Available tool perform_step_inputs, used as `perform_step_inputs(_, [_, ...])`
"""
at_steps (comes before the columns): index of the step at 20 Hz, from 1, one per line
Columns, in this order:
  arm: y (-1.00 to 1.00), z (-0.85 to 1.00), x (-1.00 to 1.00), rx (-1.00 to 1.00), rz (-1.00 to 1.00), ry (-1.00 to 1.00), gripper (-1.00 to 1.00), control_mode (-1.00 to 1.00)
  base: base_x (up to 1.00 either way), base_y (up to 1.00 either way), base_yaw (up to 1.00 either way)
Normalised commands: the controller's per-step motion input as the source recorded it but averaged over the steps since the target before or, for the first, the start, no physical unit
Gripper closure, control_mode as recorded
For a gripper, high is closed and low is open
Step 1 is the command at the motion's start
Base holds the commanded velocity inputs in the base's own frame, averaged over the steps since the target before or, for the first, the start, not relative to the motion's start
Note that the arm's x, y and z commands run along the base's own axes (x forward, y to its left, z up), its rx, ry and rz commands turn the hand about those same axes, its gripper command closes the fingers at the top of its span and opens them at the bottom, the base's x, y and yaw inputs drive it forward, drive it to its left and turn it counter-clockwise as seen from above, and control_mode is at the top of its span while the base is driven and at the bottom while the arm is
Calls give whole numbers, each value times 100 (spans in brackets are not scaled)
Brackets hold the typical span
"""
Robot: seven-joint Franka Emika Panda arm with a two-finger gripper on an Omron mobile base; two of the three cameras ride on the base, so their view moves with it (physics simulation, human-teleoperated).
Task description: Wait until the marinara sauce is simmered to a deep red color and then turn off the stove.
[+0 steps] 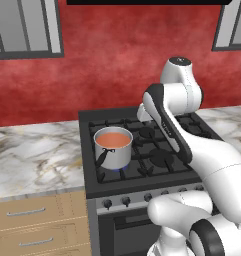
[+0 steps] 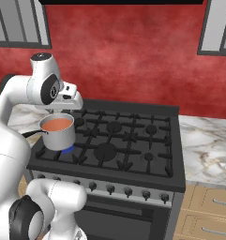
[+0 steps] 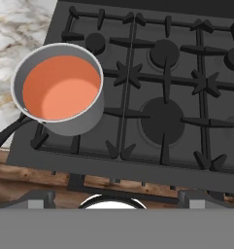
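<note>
Glowing blue flame (image 1: 113, 170) under saucepan (image 1: 113, 152), base views

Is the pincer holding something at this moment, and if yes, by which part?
Nothing is held. The pincer is open above the black gas stove, apart from the small steel saucepan.

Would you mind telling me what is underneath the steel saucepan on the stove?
Under the saucepan a blue flame shows at its base, above the black grate of the stove. The burner head itself is covered by the pan. Inside is pale orange-red marinara sauce.
</note>
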Motion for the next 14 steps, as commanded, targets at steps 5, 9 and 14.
perform_step_inputs(5, [0,0,0,0,0,0,-100,-100,0,0,0])
perform_step_inputs(9, [0,0,0,0,0,0,-100,-100,0,0,0])
perform_step_inputs(14, [0,0,0,0,0,0,-100,-100,0,0,0])
